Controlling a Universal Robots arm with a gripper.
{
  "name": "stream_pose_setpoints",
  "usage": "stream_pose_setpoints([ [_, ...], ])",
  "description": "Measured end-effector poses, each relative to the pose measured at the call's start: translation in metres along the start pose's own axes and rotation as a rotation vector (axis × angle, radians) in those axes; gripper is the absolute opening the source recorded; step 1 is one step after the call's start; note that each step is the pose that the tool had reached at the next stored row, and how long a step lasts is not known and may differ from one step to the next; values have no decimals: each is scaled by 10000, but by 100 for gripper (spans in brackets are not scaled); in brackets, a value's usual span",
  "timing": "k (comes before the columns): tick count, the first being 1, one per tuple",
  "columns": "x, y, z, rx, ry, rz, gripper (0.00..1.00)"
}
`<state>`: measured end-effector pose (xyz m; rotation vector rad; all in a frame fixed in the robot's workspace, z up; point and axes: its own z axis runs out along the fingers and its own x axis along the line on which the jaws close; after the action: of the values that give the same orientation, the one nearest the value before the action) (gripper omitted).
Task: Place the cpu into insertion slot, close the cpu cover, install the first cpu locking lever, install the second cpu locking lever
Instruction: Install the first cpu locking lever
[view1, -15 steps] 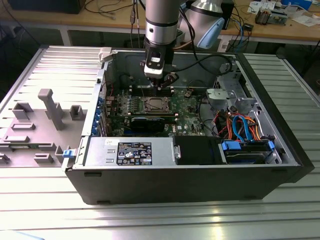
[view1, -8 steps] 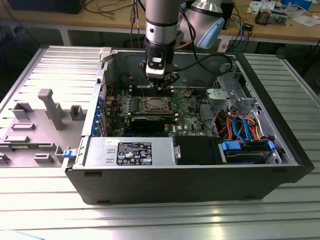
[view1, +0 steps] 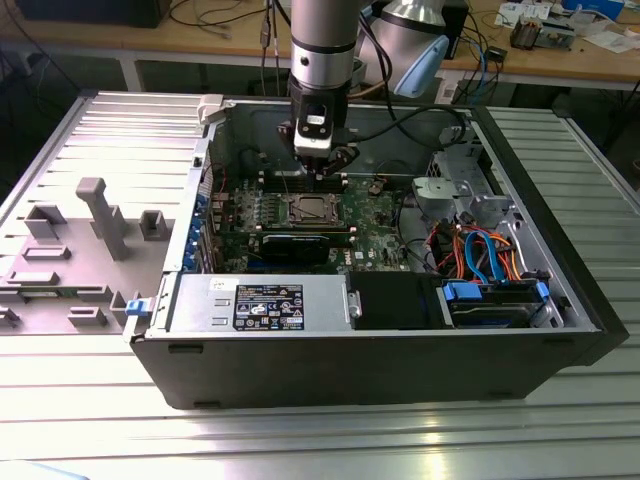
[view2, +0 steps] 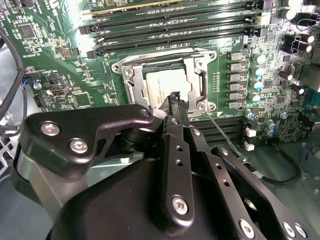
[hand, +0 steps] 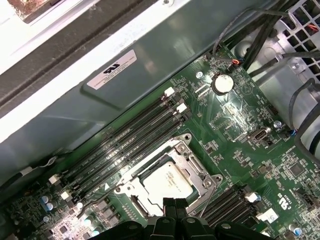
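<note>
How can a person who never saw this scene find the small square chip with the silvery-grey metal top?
Look into the open black computer case and find the green motherboard on its floor. Beside the long black memory slots sits a silvery metal square frame, and the small square chip with the silvery-grey metal top lies in its window. It is the only plain pale square among green, component-covered surfaces.

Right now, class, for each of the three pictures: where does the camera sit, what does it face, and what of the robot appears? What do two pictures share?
Exterior view: off the arm, above the open computer case, facing its board; the arm and gripper hang over it.
Second wrist view: on the arm, facing the cpu under the cpu cover; the gripper fills the foreground.
First wrist view: on the arm, facing the board and case wall; the gripper shows at the edge.
Both wrist views share the cpu.
</note>
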<state>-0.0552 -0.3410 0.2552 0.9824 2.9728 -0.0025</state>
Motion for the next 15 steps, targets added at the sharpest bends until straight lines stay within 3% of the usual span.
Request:
stream_pose_setpoints([
  [15, 0, 0, 0, -5, 1, -529, 11],
])
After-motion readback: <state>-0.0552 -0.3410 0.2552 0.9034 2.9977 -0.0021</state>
